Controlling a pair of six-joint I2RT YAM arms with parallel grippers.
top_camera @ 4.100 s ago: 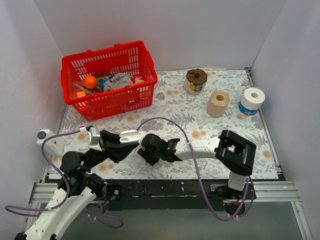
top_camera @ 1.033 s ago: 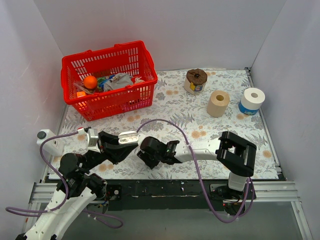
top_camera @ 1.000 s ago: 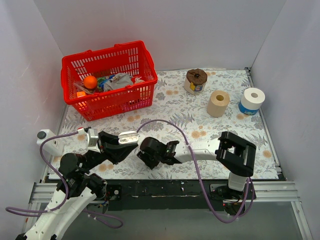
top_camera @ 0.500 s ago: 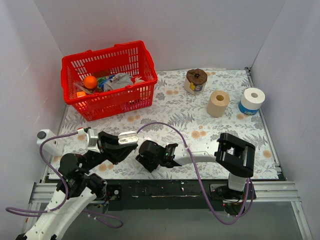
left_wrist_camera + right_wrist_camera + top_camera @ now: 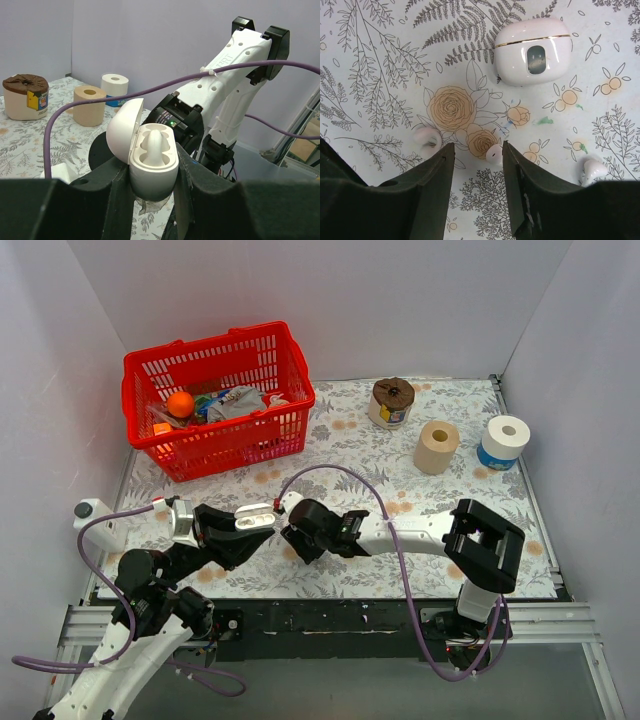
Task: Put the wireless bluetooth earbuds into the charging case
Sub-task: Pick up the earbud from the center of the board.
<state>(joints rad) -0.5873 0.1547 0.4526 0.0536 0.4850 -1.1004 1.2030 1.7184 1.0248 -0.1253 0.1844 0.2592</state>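
**Earbuds point(image 5: 494, 154) loose on the cloth; pick-up step in hand**

Earbuds lie on the flowered cloth point(image 5: 380, 60), on the near side of the red basket point(image 5: 215, 405), towards the arm bases; I count three small white ones. My right claw point(image 5: 476, 150) hangs over them with its jaws apart, gripping nothing; one earbud sits between the fingers, closer to one of them. I judge this to be the pick-up step. Next I should centre on that earbud, come down and close gently; it is tiny and glossy, and likely to squirt out.

My left claw point(image 5: 154, 174) is clamped on the charging case point(image 5: 152, 152), lid back, held off the cloth, also on the near side of the basket, ready to receive.

I see no earbud in the case's sockets, but not their full depth. From above, the right arm hides the earbuds. A second, shut case point(image 5: 532, 52) lies on the cloth too; which earbuds belong to which case I cannot tell.
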